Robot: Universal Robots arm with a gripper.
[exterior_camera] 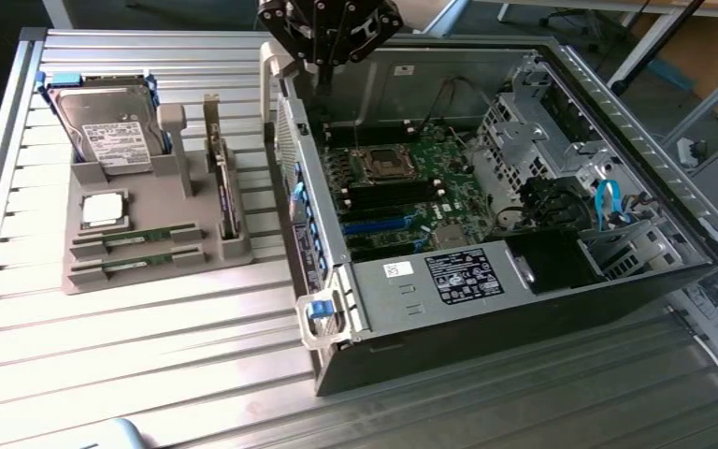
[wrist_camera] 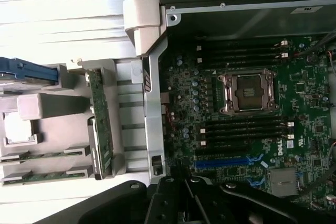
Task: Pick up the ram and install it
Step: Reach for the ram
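Observation:
Two ram sticks lie side by side in the slots of a grey holder tray (exterior_camera: 147,281) on the exterior view's left: one ram (exterior_camera: 135,238) (wrist_camera: 44,156) and a second ram (exterior_camera: 135,265) (wrist_camera: 44,176), both thin green boards. My gripper (exterior_camera: 325,79) (wrist_camera: 189,190) hangs high over the back edge of the open computer case (exterior_camera: 496,309), shut with nothing in it. It is well apart from the ram. Below it the motherboard (exterior_camera: 422,187) shows black memory slots (wrist_camera: 244,129) beside the processor socket (wrist_camera: 247,92).
The tray also carries a hard drive (exterior_camera: 109,136), a square silver processor chip (exterior_camera: 104,209) and an upright wider card (exterior_camera: 224,196). The case walls stand up around the motherboard. Slatted metal tabletop (exterior_camera: 147,365) surrounds both.

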